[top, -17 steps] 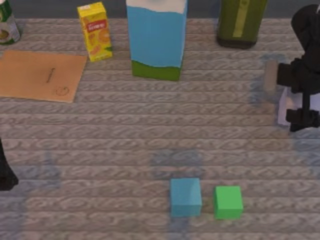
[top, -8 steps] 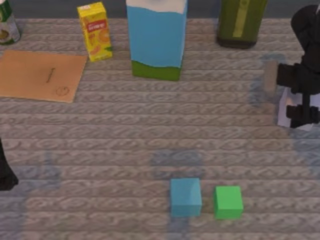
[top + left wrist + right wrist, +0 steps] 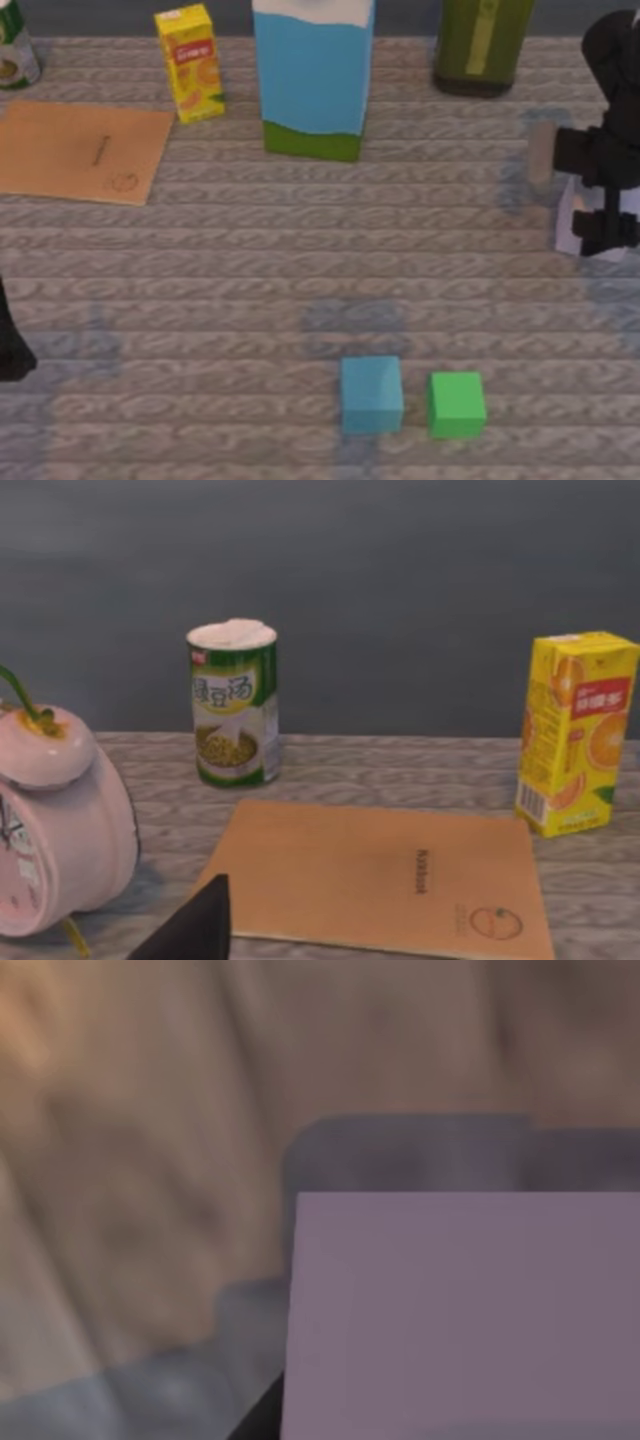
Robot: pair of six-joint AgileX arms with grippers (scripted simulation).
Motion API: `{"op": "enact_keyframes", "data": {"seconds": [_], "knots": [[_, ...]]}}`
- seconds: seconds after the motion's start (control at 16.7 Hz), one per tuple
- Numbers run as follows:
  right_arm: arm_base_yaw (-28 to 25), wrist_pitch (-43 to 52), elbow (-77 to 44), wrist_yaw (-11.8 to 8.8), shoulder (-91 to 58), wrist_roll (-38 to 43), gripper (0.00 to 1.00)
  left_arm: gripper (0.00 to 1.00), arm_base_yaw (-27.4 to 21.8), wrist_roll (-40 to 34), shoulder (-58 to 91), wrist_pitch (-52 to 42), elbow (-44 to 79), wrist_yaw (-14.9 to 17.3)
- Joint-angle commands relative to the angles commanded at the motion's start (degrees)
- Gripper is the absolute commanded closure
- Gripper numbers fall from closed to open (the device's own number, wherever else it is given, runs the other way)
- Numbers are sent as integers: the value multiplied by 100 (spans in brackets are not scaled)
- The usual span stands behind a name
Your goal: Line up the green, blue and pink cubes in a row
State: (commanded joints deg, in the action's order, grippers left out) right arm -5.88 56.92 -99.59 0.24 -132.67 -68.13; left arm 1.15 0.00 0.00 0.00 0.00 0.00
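1. The right gripper (image 3: 598, 215) is low over the pink cube (image 3: 566, 215) at the table's right edge, straddling it; whether it grips, I cannot tell.
2. From the right wrist, the pink cube (image 3: 460, 1310) fills the view, close up.
3. The blue cube (image 3: 371, 394) and green cube (image 3: 457, 404) sit side by side near the front, slightly apart.
4. The left arm (image 3: 10, 340) is parked at the left edge.
5. A yellow juice box (image 3: 190, 62) and tall blue carton (image 3: 313, 75) stand at the back.

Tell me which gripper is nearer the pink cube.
Right. The right gripper sits right over the pink cube at the table's right edge; the left gripper is parked at the far left edge.
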Motion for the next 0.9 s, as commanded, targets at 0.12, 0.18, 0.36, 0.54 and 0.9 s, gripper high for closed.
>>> {"op": "enact_keyframes", "data": {"seconds": [0.12,0.18,0.36,0.54,0.9], "knots": [[0,0,0,0,0,0,100,0,0,0,0,0,0,0],[0,0,0,0,0,0,100,0,0,0,0,0,0,0],[9,136,-89,6,70,4,100,0,0,0,0,0,0,0],[3,696,-499,3,208,9,100,0,0,0,0,0,0,0],[-33,1410,-1003,3,411,4,100,0,0,0,0,0,0,0]]}}
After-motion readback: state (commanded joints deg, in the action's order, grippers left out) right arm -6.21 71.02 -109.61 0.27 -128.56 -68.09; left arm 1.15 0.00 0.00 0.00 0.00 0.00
